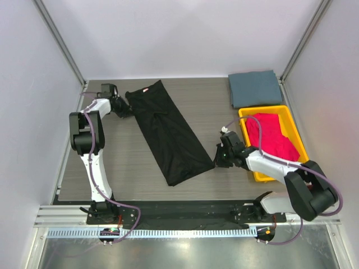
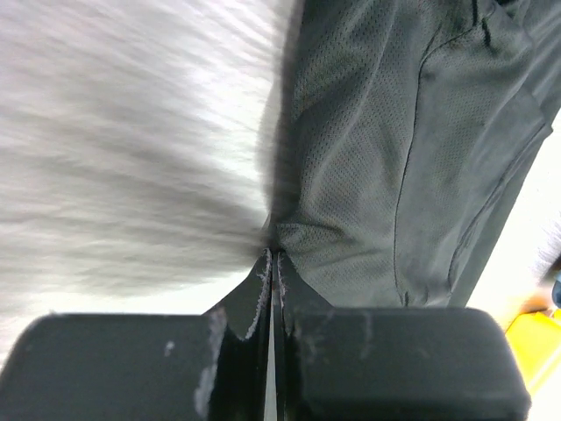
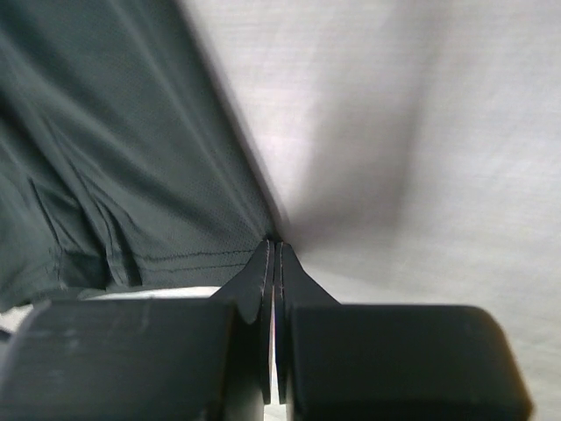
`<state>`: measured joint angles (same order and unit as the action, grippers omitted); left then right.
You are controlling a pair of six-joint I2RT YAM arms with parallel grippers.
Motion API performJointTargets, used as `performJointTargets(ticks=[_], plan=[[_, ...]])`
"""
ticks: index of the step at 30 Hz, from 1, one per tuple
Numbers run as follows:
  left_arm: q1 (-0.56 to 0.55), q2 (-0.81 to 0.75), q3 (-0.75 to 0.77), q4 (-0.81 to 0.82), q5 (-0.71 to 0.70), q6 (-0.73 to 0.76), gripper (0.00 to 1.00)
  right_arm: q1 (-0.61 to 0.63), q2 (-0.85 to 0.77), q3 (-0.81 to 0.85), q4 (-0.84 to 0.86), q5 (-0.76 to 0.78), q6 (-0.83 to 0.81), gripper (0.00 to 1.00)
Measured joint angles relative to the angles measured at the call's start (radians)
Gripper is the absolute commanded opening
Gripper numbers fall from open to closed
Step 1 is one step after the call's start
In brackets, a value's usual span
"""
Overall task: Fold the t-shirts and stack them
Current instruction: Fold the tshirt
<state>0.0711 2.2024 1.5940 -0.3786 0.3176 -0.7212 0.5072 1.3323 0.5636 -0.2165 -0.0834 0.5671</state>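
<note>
Now that your left fingers (image 2: 254, 298) and right fingers (image 3: 294, 285) are pinched shut on opposite end corners of the black t-shirt (image 1: 168, 134), which lies diagonally as a long strip across the tabletop (image 1: 112, 162), turn it on the table to lay it straight.

**Twin white-and-black arms with mauve cabling**

The left arm (image 1: 92, 165) and right arm (image 1: 268, 163) are built alike: smooth white tubular links between bulky matte-black joint housings. Each rises from a black base (image 1: 104, 210). A thin mauve cable (image 1: 134, 208) loops out at the base and runs along the links. The left gripper (image 2: 272, 256) and right gripper (image 3: 273, 246) share one design. Their fingers (image 2: 386, 360) are blocky black bodies that narrow to thin pointed tips, with inner edges scuffed pale grey and a few whitish flecks on the left one's blocks.
</note>
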Motion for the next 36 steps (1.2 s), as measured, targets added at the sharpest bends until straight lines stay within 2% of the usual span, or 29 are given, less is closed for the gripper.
performJointTargets(ticks=[5, 12, 25, 29, 33, 36], plan=[[-0.035, 0.029, 0.034, 0.013, 0.026, 0.011, 0.00, 0.130, -0.097, -0.071, -0.007, 0.074, 0.118, 0.01], [-0.069, 0.091, 0.101, 0.061, 0.098, 0.015, 0.00, 0.264, -0.154, -0.120, -0.003, 0.157, 0.277, 0.01], [-0.140, 0.332, 0.459, 0.083, 0.179, -0.015, 0.00, 0.349, -0.099, -0.119, 0.068, 0.275, 0.560, 0.01], [-0.139, 0.378, 0.549, 0.052, 0.187, 0.001, 0.09, 0.356, -0.034, -0.079, 0.090, 0.285, 0.596, 0.01], [-0.134, 0.404, 0.660, -0.060, 0.181, 0.044, 0.18, 0.359, 0.010, -0.050, 0.105, 0.288, 0.615, 0.01], [-0.121, 0.373, 0.653, -0.111, 0.161, 0.063, 0.21, 0.360, 0.014, -0.047, 0.107, 0.289, 0.618, 0.01]])
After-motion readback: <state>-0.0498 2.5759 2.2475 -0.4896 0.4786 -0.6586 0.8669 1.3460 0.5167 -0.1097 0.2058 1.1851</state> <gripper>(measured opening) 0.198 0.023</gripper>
